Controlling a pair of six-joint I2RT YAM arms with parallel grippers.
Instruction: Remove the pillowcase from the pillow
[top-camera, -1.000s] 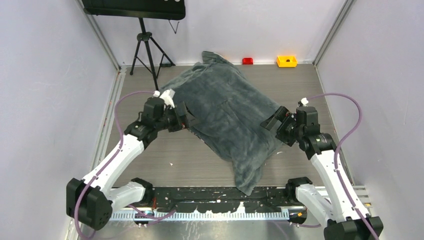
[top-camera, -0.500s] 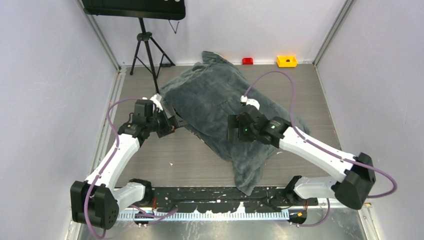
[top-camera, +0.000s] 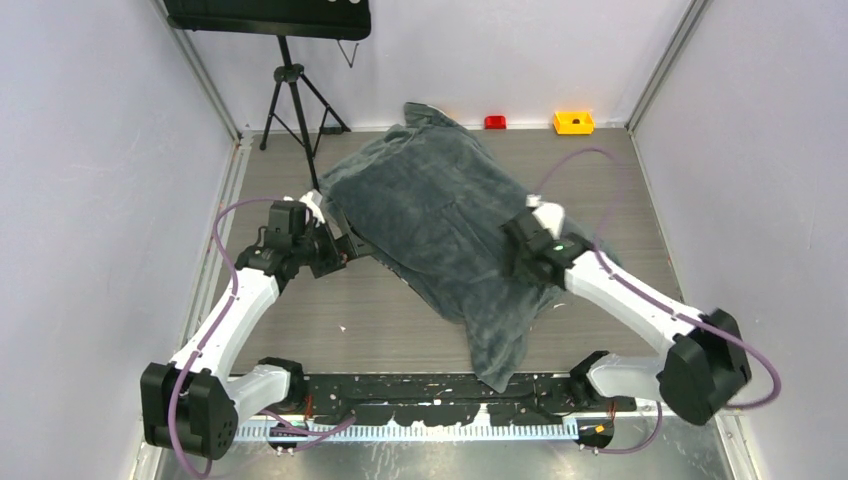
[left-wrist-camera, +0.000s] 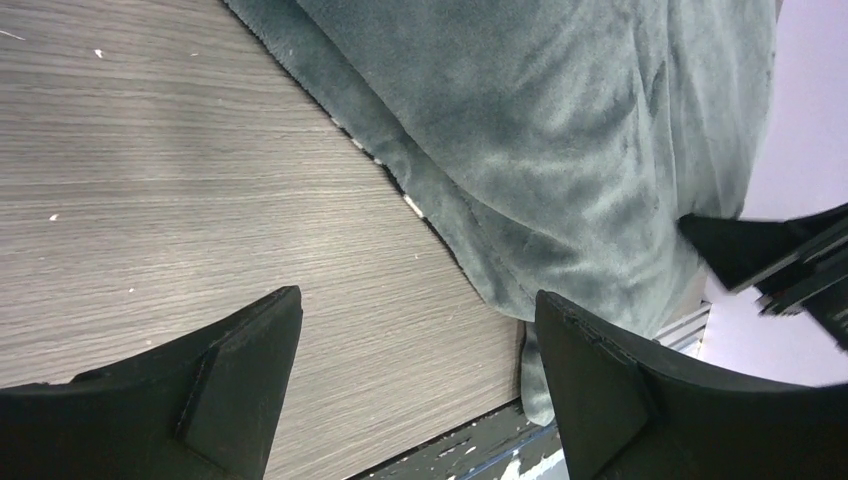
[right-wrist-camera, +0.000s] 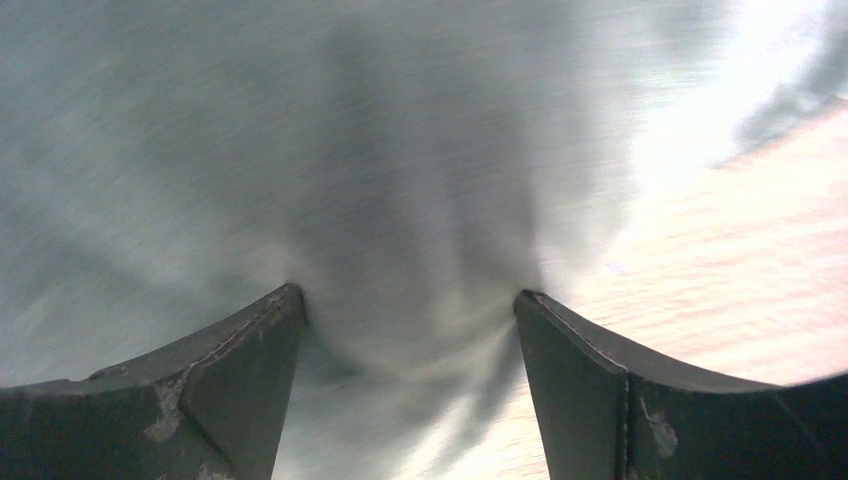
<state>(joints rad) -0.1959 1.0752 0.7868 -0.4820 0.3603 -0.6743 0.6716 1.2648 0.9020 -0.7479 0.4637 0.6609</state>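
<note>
The dark grey fuzzy pillowcase (top-camera: 440, 215) lies bulging across the middle of the table, with a floppy tail hanging toward the near edge. The pillow is hidden inside it. My left gripper (top-camera: 352, 247) is open and empty just off the pillowcase's left edge. In the left wrist view, bare table shows between the left gripper's (left-wrist-camera: 415, 320) fingers and the pillowcase (left-wrist-camera: 540, 130) lies beyond. My right gripper (top-camera: 525, 262) is over the pillowcase's right part. In the blurred right wrist view the right gripper (right-wrist-camera: 410, 300) is open with its fingertips moving above the grey fabric (right-wrist-camera: 330, 150).
A black tripod (top-camera: 290, 90) stands at the back left under a dark panel (top-camera: 268, 15). A red block (top-camera: 495, 122) and a yellow block (top-camera: 573, 122) sit by the back wall. Walls close in both sides. A metal rail (top-camera: 420, 428) runs along the near edge.
My right arm swung from the pillowcase's right edge over its middle, then back to its right part. My left gripper drew slightly left, then stayed still.
</note>
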